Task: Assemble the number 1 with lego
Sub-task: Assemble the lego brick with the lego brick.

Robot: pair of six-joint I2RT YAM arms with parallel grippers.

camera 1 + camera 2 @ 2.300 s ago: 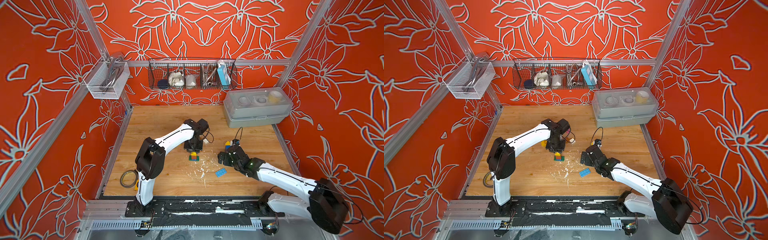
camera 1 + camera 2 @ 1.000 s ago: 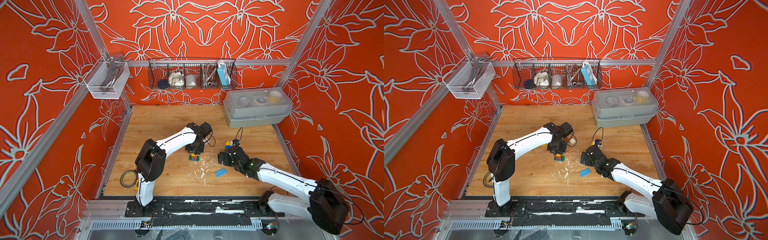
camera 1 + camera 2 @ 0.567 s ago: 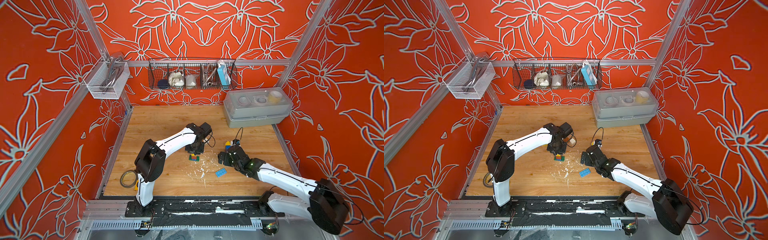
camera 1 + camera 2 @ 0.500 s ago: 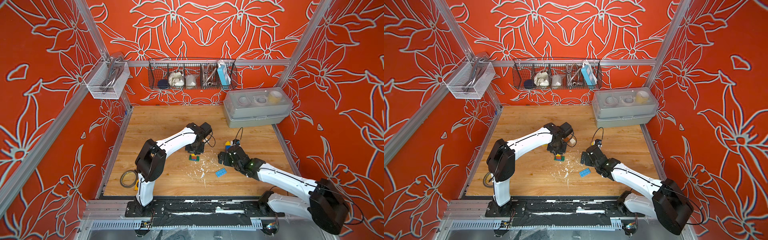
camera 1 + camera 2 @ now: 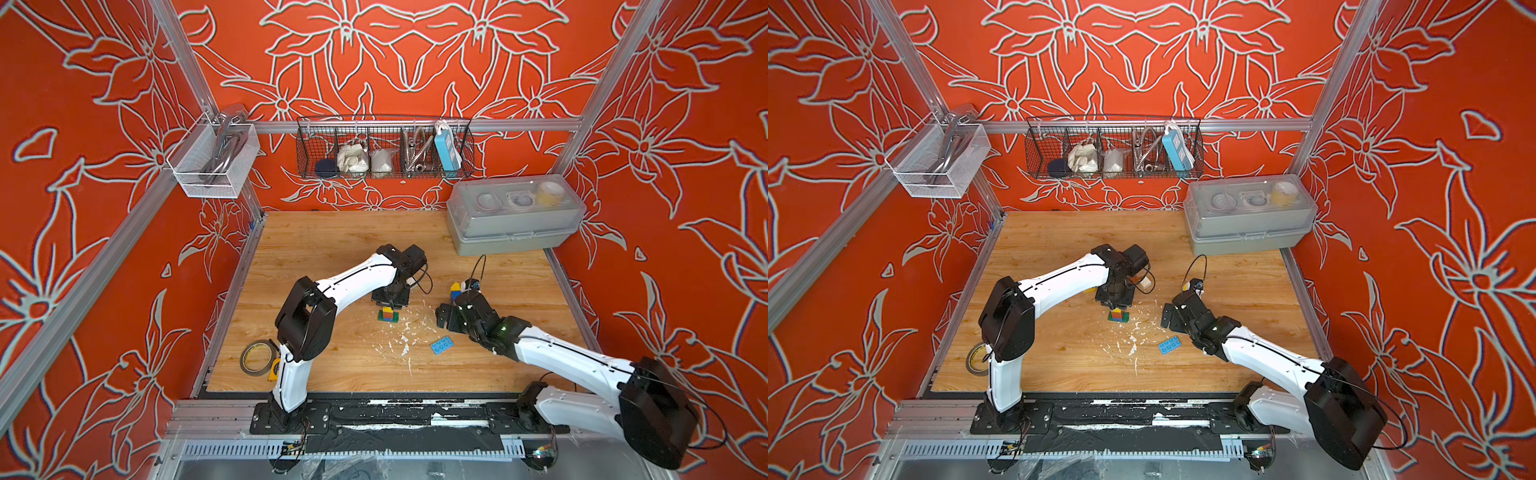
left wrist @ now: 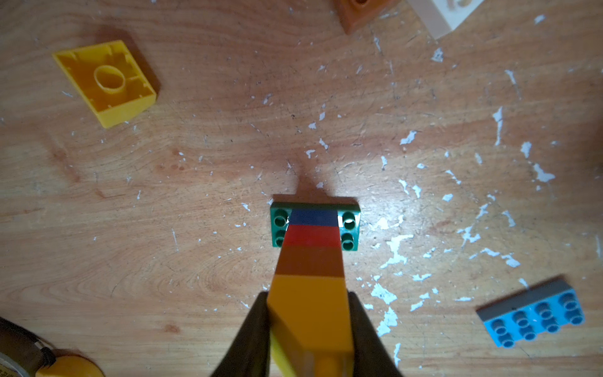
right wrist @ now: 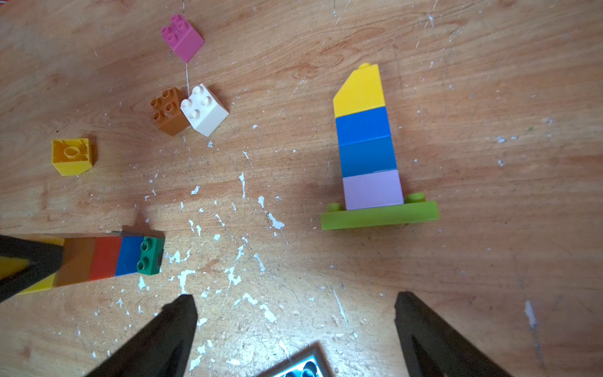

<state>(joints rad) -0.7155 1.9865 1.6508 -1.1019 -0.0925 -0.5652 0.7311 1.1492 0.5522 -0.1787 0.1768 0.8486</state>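
Left gripper (image 6: 308,297) has settled, clamped on the yellow top brick (image 6: 310,321) of the blue-red-brown plastic stack (image 6: 311,248) on its green plate (image 6: 280,225) — seating apparently done; right gripper (image 7: 295,297) gapes wide, empty.

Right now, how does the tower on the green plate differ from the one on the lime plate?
The green-plate tower stacks blue, red, brown, yellow; the lime-plate tower lilac, two blues, sloped yellow. The left gripper grips the green-plate tower; the lime-plate tower stands free. Both: four bricks on a plate.

Orange floral walls (image 5: 415,50), scuffed wooden tabletop (image 5: 332,232)
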